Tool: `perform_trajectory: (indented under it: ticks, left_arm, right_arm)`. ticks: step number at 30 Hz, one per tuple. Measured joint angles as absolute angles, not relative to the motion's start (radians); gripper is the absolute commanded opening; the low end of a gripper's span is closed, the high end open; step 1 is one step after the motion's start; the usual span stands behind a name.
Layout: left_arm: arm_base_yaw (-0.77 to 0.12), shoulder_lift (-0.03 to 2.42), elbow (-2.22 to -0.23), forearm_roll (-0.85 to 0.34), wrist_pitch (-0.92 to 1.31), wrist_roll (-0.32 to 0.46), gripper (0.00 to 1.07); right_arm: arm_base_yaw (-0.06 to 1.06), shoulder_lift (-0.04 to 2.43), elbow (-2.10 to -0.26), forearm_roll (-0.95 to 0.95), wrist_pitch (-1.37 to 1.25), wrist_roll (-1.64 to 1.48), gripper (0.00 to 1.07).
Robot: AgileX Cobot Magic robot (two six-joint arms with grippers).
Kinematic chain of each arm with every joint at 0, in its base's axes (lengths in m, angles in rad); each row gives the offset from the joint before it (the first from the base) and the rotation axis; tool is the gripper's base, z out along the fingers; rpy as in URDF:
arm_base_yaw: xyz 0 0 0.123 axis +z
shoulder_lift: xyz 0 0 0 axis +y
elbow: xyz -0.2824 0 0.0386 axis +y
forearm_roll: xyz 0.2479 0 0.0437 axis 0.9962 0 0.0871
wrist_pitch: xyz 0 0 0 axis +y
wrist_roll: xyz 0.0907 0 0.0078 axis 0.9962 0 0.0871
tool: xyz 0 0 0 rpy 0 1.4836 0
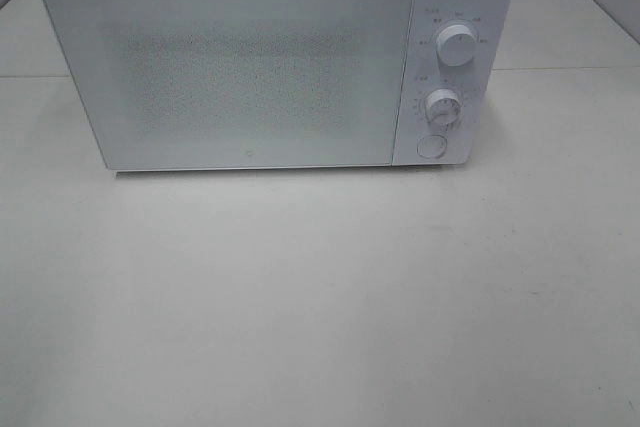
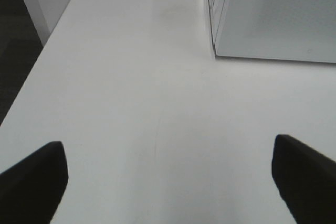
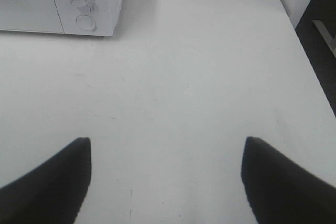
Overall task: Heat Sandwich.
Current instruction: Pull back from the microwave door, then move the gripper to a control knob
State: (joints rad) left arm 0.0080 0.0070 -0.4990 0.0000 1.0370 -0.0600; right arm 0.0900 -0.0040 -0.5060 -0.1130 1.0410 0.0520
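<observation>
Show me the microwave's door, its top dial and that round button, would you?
microwave door (image 1: 240, 67): exterior high view, middle of the speckled window.
top dial (image 1: 457, 48): exterior high view, centre of the knob.
round button (image 1: 432, 146): exterior high view, centre of its face.

The left gripper is shown by its wrist view with its two dark fingers spread wide apart, and only their tips are seen. The right gripper is posed likewise: its dark fingers are parted widely and angled downward. No arm or wrist link is shown in either wrist view.
</observation>
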Motion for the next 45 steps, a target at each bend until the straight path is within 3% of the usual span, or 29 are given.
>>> perform_trajectory:
  ticks: [45]
  left_arm:
    - [0.008,-0.004,-0.499,0.000,1.036,-0.059,1.01]
  right_arm:
    - [0.090,-0.004,-0.506,-0.113,1.041,0.052,0.76]
